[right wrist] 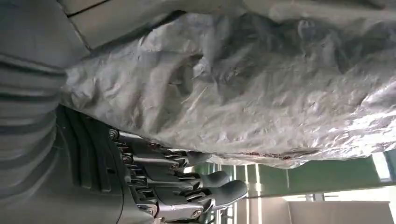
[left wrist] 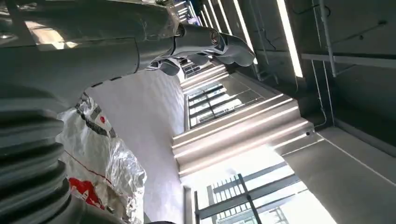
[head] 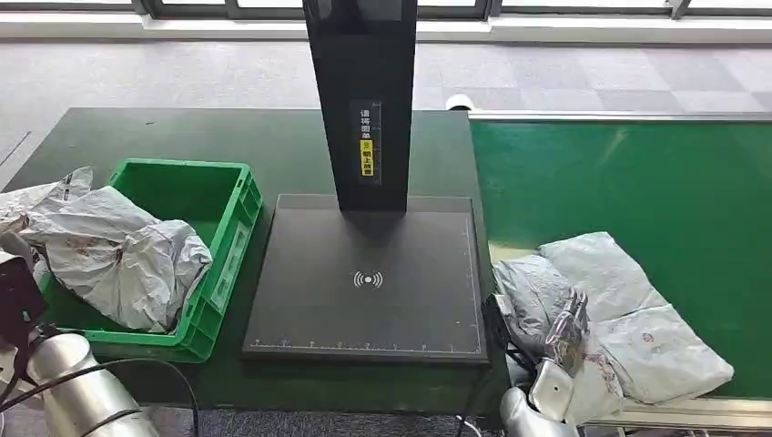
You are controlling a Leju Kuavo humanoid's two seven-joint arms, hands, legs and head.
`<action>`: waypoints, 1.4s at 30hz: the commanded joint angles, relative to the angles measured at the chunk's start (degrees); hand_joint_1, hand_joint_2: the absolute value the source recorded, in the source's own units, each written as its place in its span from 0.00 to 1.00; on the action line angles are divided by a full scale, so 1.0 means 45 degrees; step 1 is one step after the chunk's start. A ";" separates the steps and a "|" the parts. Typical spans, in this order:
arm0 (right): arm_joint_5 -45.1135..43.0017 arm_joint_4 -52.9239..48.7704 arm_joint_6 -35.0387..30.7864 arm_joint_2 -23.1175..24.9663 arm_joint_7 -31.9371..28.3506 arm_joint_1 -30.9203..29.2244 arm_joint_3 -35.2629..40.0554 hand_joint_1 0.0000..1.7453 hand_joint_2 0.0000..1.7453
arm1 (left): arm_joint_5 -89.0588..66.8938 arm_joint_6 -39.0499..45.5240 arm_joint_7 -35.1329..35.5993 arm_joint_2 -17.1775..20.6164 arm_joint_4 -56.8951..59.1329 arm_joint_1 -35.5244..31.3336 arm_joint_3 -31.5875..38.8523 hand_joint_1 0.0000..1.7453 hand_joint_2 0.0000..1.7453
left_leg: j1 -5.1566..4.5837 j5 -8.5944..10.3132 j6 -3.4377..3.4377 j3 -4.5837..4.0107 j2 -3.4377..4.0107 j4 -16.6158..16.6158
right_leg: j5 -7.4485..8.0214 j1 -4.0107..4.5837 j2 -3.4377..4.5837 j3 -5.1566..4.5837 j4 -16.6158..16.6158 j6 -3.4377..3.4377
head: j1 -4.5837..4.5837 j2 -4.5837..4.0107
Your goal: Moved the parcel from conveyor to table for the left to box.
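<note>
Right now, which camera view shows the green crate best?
The head view: the whole green crate is seen on the table, holding grey parcels. The left wrist view has a crumpled parcel but no crate; the right wrist view has none.

Black scanner stand [head: 366, 273] with its upright post [head: 360, 100], grey carpeted floor [head: 182, 73] behind.

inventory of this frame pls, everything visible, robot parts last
Crate: one, green, left on the table, holds crumpled parcels.
Parcels in crate: grey-white, count unclear.
Scanner stand: one, black pad with upright post, table centre.
Table: one, dark green.
Conveyor: one, green belt, right.
Parcels on conveyor: grey, a small overlapping pile at the belt's near left end.
Left hand: raised, fingers apart, holds nothing.
Right hand: against the pile; grip unclear.
</note>
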 commanded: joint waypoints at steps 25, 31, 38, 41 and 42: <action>0.0152 0.2702 0.1134 -0.1128 0.0713 -0.1104 0.0126 1.00 1.00 | 0.0014 -0.0029 0.0063 0.0053 0.0153 -0.0076 0.0078 0.00 1.00 | -0.0005 0.0003 0.0016 0.0126 0.0034 -0.0020 | 0.0010 -0.0003 -0.0001 0.0132 -0.0028 -0.0002 | 0.0000 0.0000; 0.0152 0.2702 0.1134 -0.1128 0.0713 -0.1104 0.0126 1.00 1.00 | 0.0014 -0.0029 0.0063 0.0053 0.0153 -0.0076 0.0078 0.00 1.00 | -0.0006 0.0015 0.0018 0.0125 0.0024 -0.0040 | 0.0019 -0.0006 -0.0011 0.0133 -0.0045 -0.0005 | 0.0000 0.0000; 0.0152 0.2702 0.1134 -0.1128 0.0713 -0.1104 0.0126 1.00 1.00 | 0.0014 -0.0029 0.0063 0.0053 0.0153 -0.0076 0.0078 0.00 1.00 | 0.0000 -0.0001 0.0013 0.0128 0.0028 -0.0014 | 0.0006 0.0002 -0.0001 0.0135 -0.0023 -0.0005 | 0.0000 0.0000; 0.0152 0.2702 0.1134 -0.1128 0.0713 -0.1104 0.0126 1.00 1.00 | 0.0014 -0.0029 0.0063 0.0053 0.0153 -0.0076 0.0078 0.00 1.00 | -0.0002 0.0000 0.0015 0.0126 0.0028 -0.0016 | 0.0007 0.0001 -0.0001 0.0133 -0.0025 -0.0004 | 0.0000 0.0000; 0.0152 0.2702 0.1134 -0.1128 0.0713 -0.1104 0.0126 1.00 1.00 | 0.0014 -0.0029 0.0063 0.0053 0.0153 -0.0076 0.0078 0.00 1.00 | -0.0007 0.0013 0.0021 0.0123 0.0019 -0.0037 | 0.0016 -0.0003 -0.0013 0.0133 -0.0044 -0.0004 | 0.0000 0.0000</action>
